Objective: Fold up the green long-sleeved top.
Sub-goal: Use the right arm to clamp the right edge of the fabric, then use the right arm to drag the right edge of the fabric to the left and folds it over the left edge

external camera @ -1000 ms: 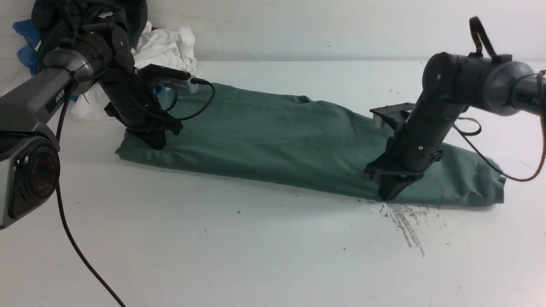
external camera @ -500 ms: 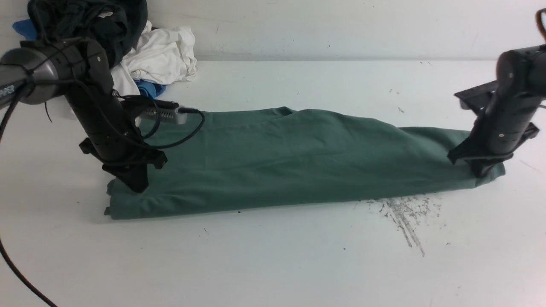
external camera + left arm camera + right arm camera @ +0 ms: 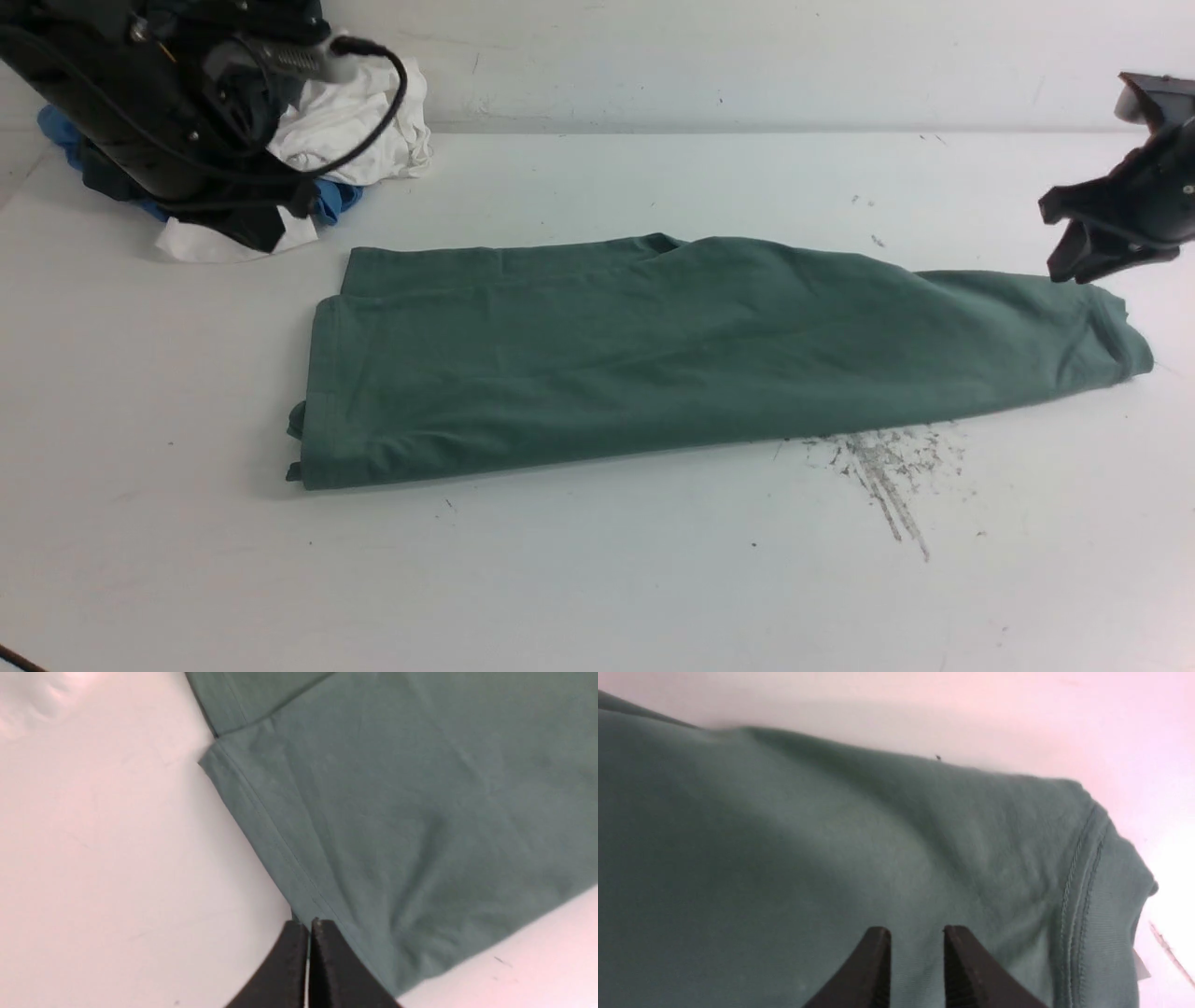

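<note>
Currently: green top point(image 3: 691, 350) flat on table point(image 3: 597, 579), folded into a long band — my left claw point(image 3: 308, 926) pressed together, empty, above its hem; right claw point(image 3: 916, 935) slightly apart, above its collar end.

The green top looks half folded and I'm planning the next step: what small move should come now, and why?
Probably bring the right end effector down onto the right end of the green long-sleeved top to grasp it for a crosswise fold. The top lies flat as a long band on the table, neither end effector holds it, and the right one hangs slightly parted just above that end.
</note>
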Controlling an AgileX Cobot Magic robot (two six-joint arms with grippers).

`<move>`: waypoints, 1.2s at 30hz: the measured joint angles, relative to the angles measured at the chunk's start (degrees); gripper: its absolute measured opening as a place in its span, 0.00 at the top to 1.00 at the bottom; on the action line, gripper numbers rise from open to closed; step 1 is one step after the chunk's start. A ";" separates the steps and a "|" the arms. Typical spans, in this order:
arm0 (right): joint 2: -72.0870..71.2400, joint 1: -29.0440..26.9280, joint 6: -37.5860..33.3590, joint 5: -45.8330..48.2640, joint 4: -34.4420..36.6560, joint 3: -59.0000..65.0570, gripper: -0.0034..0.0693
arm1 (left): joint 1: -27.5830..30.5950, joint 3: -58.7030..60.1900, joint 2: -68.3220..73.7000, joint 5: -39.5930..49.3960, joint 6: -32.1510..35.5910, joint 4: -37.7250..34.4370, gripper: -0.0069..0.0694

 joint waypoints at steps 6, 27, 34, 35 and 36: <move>3.55 -0.35 4.42 -0.07 -10.24 -0.04 0.18 | 0.00 2.55 -10.58 3.27 0.00 -1.36 0.92; 0.45 -3.54 8.76 2.07 -19.24 0.02 0.94 | 0.02 37.81 -47.46 2.56 -6.74 11.60 0.92; -16.89 2.90 12.11 1.98 -17.54 -0.49 0.94 | 0.02 47.34 -52.20 -8.66 -8.66 12.30 0.92; -18.29 5.72 11.98 1.84 -15.63 -0.52 0.94 | 0.02 47.96 -52.13 -10.50 -9.00 11.99 0.92; -19.17 8.26 11.98 1.68 -14.08 -0.52 0.94 | 0.02 48.09 -51.84 -11.51 -9.09 11.17 0.92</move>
